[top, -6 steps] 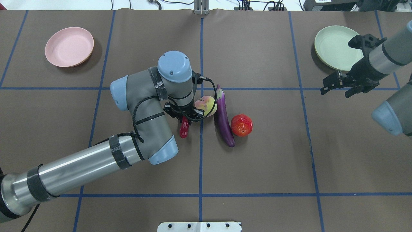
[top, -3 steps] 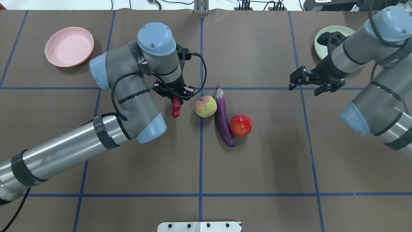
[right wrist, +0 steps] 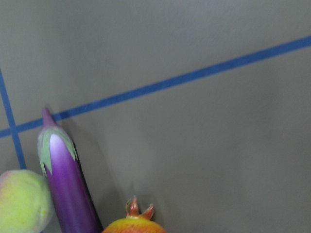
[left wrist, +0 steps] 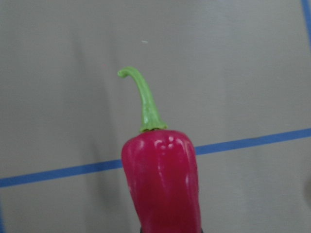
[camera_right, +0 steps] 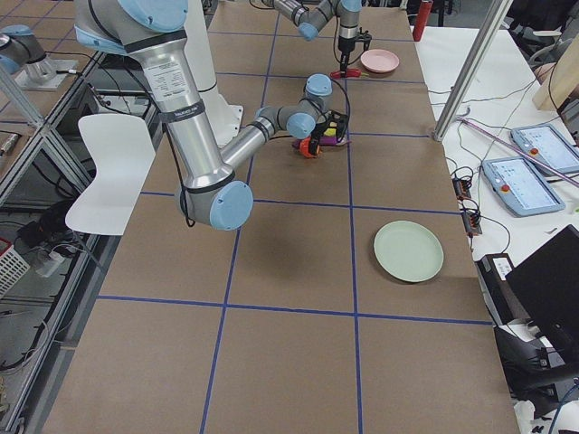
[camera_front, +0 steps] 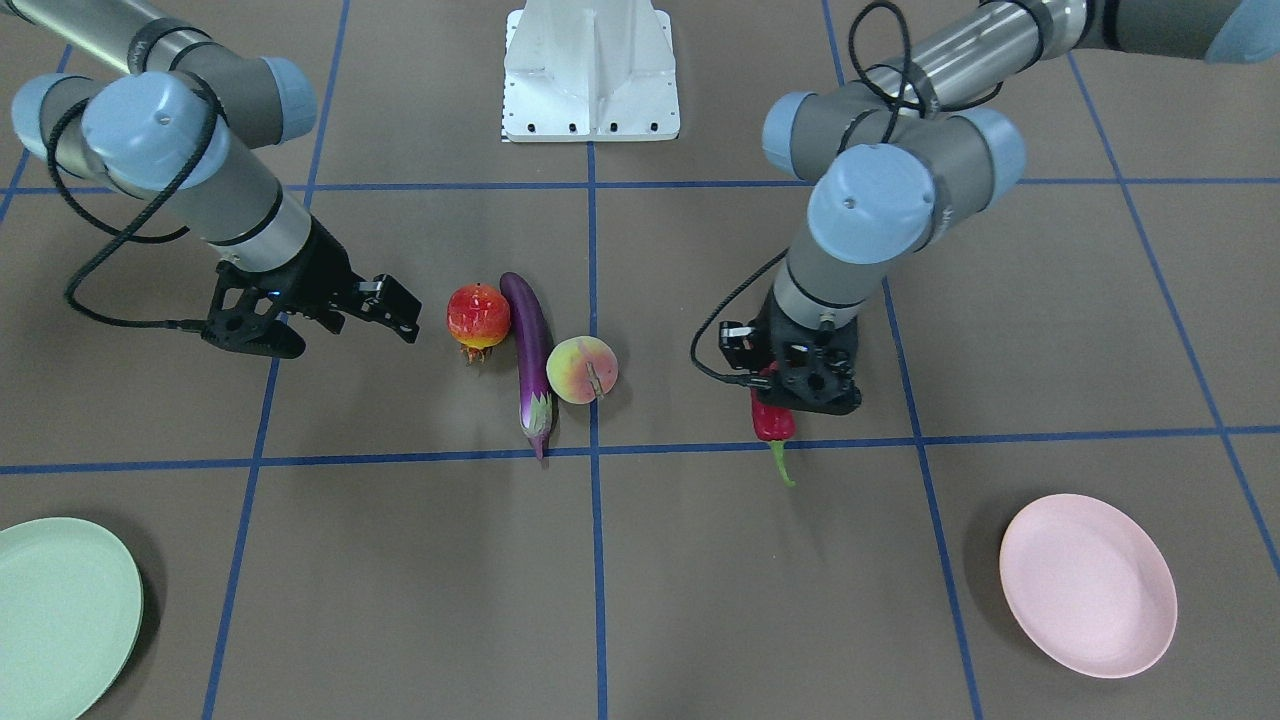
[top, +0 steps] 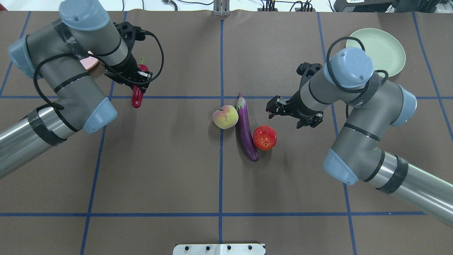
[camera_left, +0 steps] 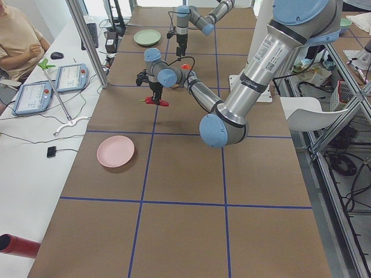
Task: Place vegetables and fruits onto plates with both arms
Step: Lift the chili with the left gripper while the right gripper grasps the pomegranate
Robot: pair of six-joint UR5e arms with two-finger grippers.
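Note:
My left gripper (top: 137, 82) is shut on the red chili pepper (top: 137, 96) and holds it in the air beside the pink plate (top: 88, 62), which my arm mostly hides. The chili fills the left wrist view (left wrist: 163, 184), stem forward. The front view shows the chili (camera_front: 772, 420) and the whole pink plate (camera_front: 1088, 585). My right gripper (top: 293, 114) is open and empty, just beyond the pomegranate (top: 265, 137). The purple eggplant (top: 246, 132) lies between the pomegranate and the peach (top: 225, 117). The green plate (top: 384, 49) is empty at the far right.
The white robot base (top: 219, 249) stands at the table's near edge. Blue tape lines cross the brown table. A person (camera_left: 20, 40) sits at a side table with pendants beyond the table's far side.
My left arm lifted the chili from beside the peach and carried it left toward the pink plate. My right arm swung from the green plate in to the pomegranate.

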